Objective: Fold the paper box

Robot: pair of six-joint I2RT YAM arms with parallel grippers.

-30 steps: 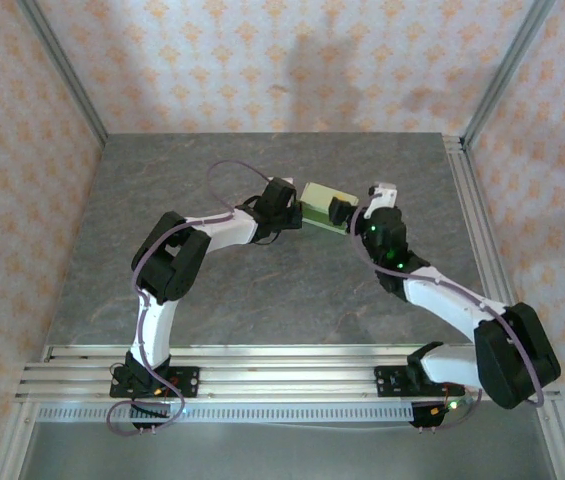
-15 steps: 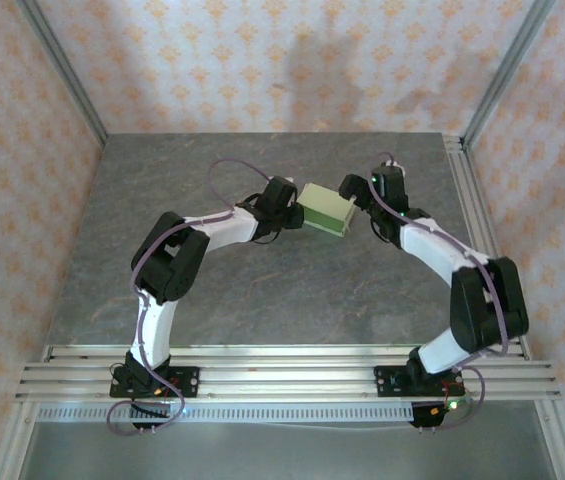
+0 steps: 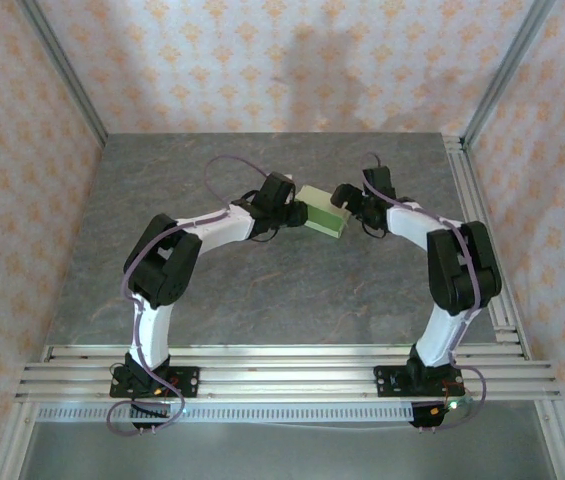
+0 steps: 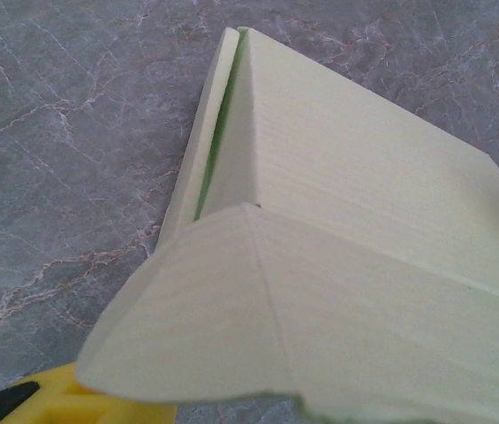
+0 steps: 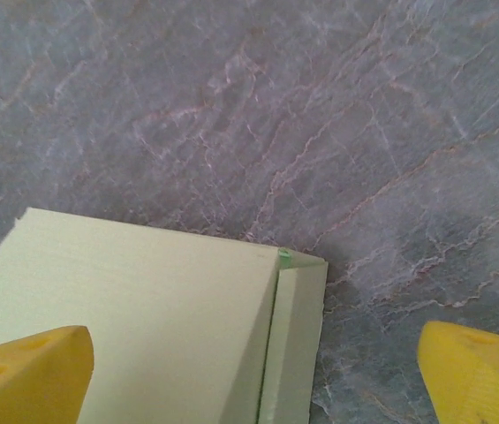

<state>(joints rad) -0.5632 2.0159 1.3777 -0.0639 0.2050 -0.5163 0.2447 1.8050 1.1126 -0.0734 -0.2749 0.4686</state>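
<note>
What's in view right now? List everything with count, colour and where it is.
paper box: one, pale yellow-green, mid-table between the two arms' tips.
table: one, grey marbled, under everything.
walls: three, cream with orange pattern, left, back and right.
rails: several, silver, along the near edge.
cables: purple, looping along both arms.
left arm: one, white and black, reaching to the box's left end.
right arm: one, white and black, at the box's right end; yellow jaws spread wide, one over the box, one over bare table.
</note>
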